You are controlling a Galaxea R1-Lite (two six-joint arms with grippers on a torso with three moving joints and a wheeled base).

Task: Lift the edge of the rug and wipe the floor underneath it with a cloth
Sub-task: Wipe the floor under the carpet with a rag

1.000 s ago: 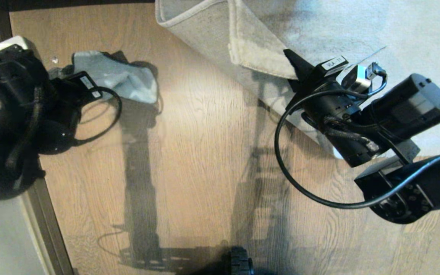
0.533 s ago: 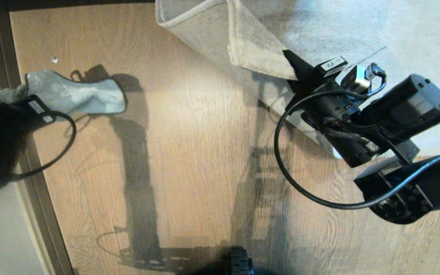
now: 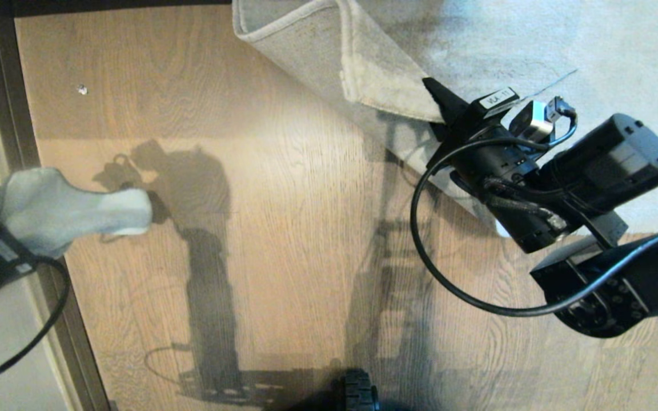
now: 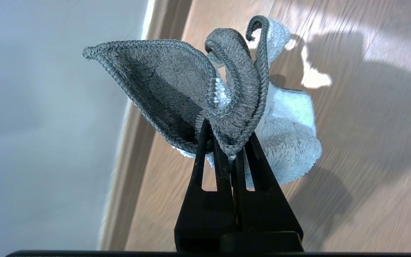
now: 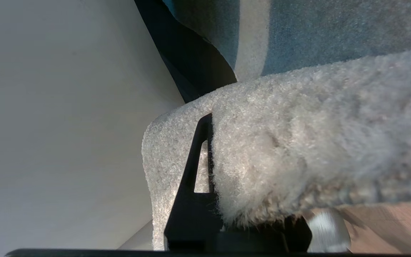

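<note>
Rug edge [image 3: 389,85] clamped in right end effector [image 3: 440,105], folded back.

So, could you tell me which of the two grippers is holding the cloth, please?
The left gripper, at the head view's left edge, is shut on the blue-grey cloth above the floor. The right gripper pinches the rug edge instead.

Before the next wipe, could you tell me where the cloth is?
In the head view, the cloth hangs at far left in the left gripper, over the floor by the baseboard.
</note>
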